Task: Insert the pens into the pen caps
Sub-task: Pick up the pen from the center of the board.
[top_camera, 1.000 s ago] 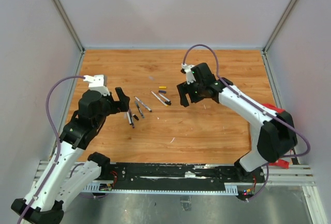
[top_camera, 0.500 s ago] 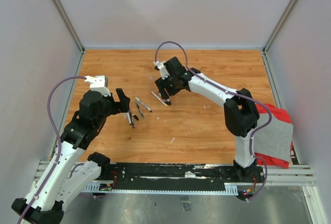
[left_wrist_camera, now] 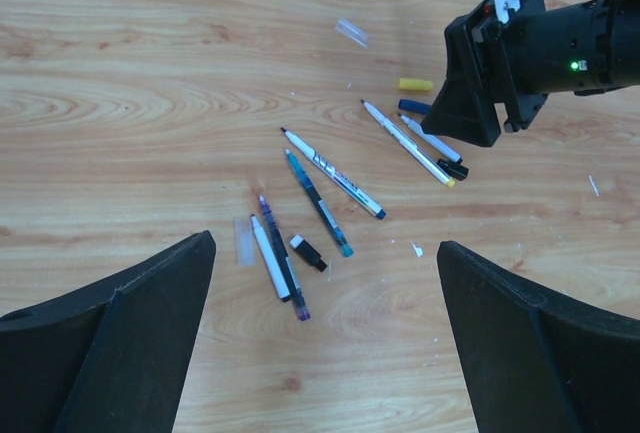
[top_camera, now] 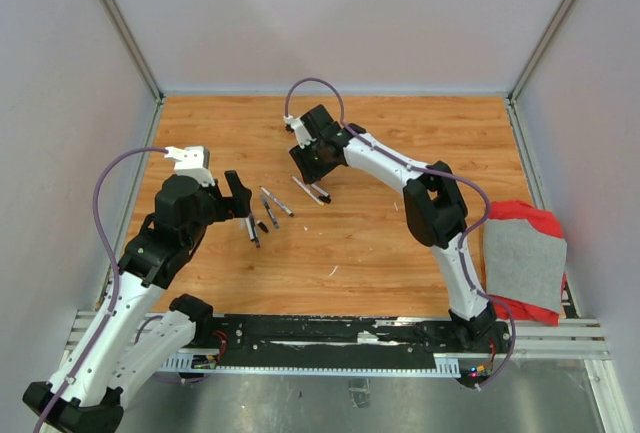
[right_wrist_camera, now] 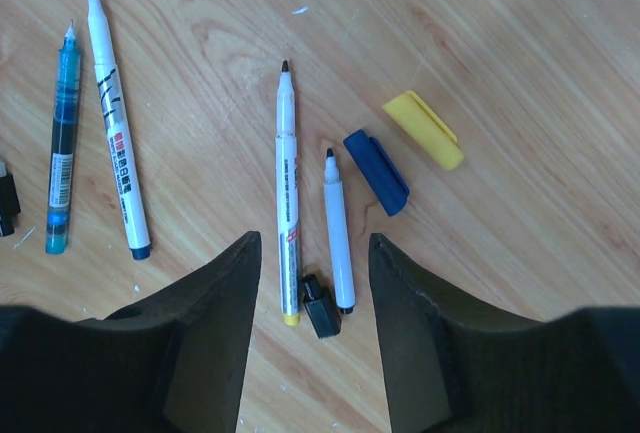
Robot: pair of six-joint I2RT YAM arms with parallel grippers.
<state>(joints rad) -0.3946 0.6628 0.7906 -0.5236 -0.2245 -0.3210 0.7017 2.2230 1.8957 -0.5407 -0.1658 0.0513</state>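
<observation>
**A:** Nearest first: how is the left gripper?

**B:** Its jaws are spread wide and hold nothing, above the wooden table. Below it a white pen and a purple pen lie side by side, with a black cap just at their 3 o'clock.

**A:** Further out?

**B:** At their 1 o'clock lie a teal pen and a blue-ended white pen, close together and uncapped.

**A:** And the right gripper?

**B:** It is farthest, with its fingers apart and clamping nothing. They straddle the rear ends of a long white pen and a short white pen. A second black cap sits just beside those ends. The dark blue cap lies at the short pen's 1 o'clock, and the yellow cap lies beyond it, at 1 o'clock again, on no pen
</observation>
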